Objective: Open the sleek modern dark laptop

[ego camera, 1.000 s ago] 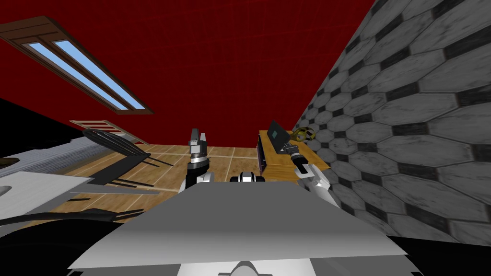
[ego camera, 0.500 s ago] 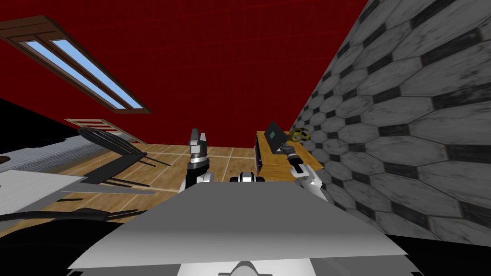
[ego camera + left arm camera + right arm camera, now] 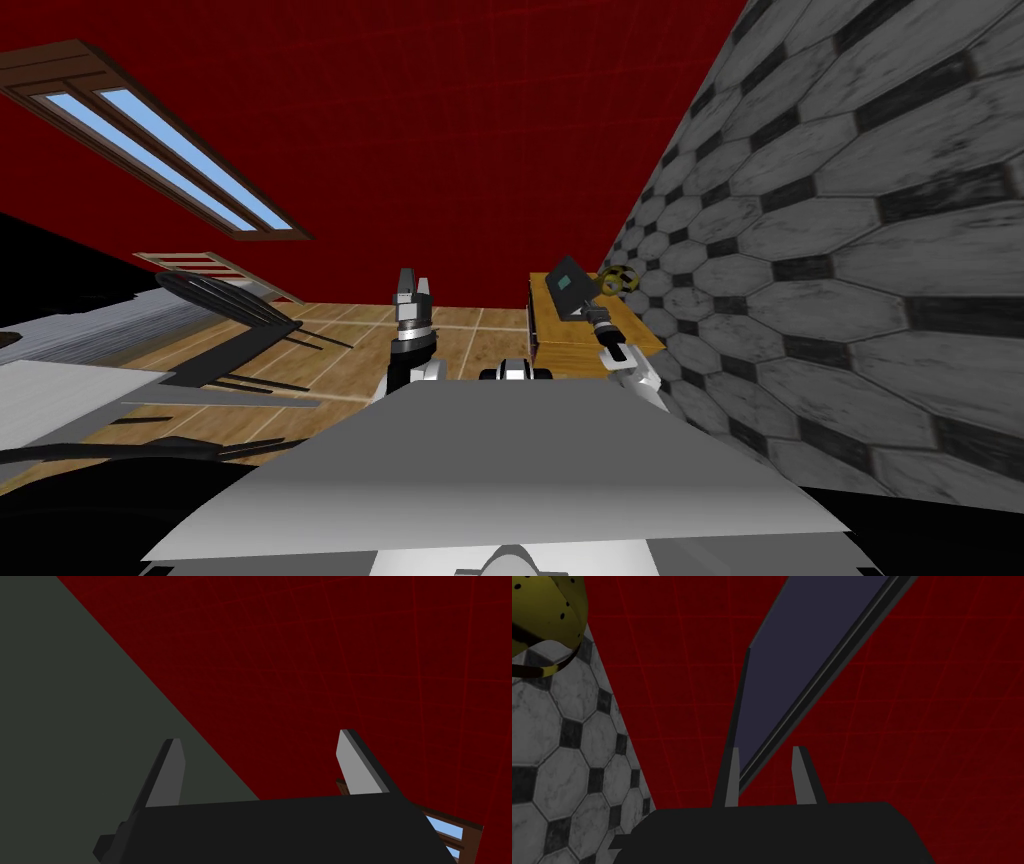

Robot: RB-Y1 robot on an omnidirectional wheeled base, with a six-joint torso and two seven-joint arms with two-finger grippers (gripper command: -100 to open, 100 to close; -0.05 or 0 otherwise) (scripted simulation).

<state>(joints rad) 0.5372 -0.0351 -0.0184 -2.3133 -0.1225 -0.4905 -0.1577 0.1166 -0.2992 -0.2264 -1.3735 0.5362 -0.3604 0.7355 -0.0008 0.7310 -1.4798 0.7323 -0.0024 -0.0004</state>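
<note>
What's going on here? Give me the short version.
The right arm is working on the dark slim laptop, which sits on a wooden desk against the grey tiled wall. Its lid stands partway up, and the right jaws are partly open at the lid's edge. A yellow and black rounded object sits near the laptop on the desk. The left arm is held upright in front of the chest, with the left jaws open and empty.

The head camera looks roughly level across the room from well behind both claws. The right wrist camera peers along the right claw, close to the laptop lid. Both views share that lid and the yellow ball beyond. The left claw has its camera facing the red wall.
</note>
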